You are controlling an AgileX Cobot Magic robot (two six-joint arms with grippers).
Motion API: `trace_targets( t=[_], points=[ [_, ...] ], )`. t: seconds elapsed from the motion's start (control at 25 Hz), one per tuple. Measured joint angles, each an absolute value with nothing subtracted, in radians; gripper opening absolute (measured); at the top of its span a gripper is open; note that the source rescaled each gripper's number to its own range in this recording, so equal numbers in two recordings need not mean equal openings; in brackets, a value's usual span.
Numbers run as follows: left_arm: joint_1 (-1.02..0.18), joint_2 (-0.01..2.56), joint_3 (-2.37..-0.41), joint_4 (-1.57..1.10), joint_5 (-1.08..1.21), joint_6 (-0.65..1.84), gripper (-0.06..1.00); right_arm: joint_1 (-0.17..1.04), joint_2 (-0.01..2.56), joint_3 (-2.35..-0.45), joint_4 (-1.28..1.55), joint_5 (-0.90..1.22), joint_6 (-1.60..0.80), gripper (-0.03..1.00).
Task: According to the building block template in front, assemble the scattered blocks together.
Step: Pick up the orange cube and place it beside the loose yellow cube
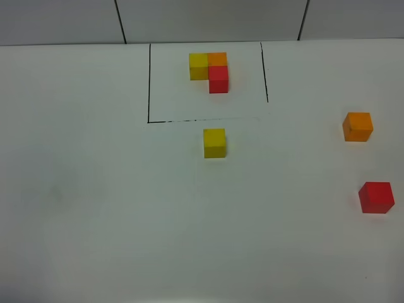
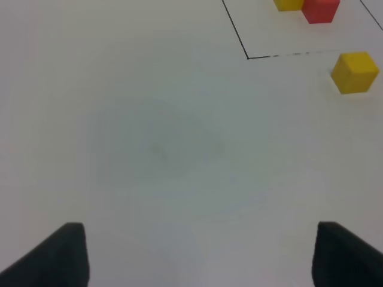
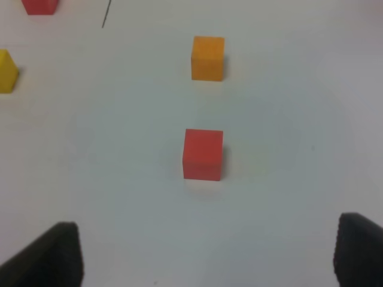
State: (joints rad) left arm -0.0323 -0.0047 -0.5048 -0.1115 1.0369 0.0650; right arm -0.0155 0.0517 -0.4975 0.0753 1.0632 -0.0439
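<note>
**Both grippers spread and empty, with the red block first in line**

My right gripper hangs spread wide with nothing between its jaws. The red block lies straight ahead of it on the table, its faces square to my jaws. I judge this the pick to open with. I should come down plumb over the block, keep the jaws parallel to two opposite faces, and close low enough that it neither twists nor skids. The orange block sits beyond it on the same line, well apart, so there is little risk of bumping it.

My left gripper is likewise spread and empty over bare table. The yellow block lies far ahead and off to one side, just outside the black outline that frames the template. From here it shows me a corner rather than a flat face, so I would square the wrist before closing.

Neither gripper appears in the high view, and each wrist view shows only my dark fingertips. The left wrist view cuts the template at its edge, leaving only parts of its yellow and red cubes. The right wrist view catches just a red scrap. The outline's near line fades towards one end, and I cannot tell how the template's cubes are joined.
</note>
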Motion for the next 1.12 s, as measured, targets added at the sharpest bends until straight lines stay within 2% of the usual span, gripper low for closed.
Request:
trace_targets(
  t=[1.12],
  points=[
    [-0.032, -0.005, -0.505, -0.111, 1.037, 0.065, 0.8, -0.015, 0.052, -0.497, 0.077, 1.063, -0.044, 0.8]
  ],
)
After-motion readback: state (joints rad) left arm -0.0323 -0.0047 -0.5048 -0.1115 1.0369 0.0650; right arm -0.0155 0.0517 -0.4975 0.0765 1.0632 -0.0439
